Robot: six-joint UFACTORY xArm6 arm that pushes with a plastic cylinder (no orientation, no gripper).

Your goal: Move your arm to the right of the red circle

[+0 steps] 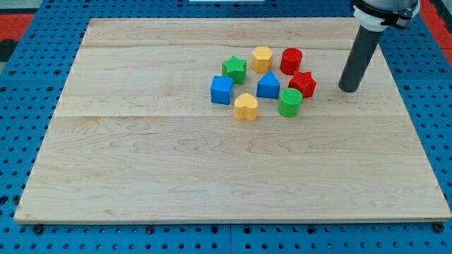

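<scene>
The red circle (pixel 291 61) is a short red cylinder at the top right of a cluster of blocks on the wooden board (pixel 141 162). My tip (pixel 347 89) rests on the board to the right of the red circle and slightly lower in the view, with a clear gap between them. A red star (pixel 302 84) lies just below the red circle, between it and my tip's height. The dark rod rises from the tip toward the view's top right.
The cluster also holds a yellow hexagon (pixel 262 59), a green star (pixel 234 69), a blue cube (pixel 222 89), a blue triangle-like block (pixel 268 86), a yellow heart (pixel 246 106) and a green circle (pixel 289 102). A blue pegboard surrounds the board.
</scene>
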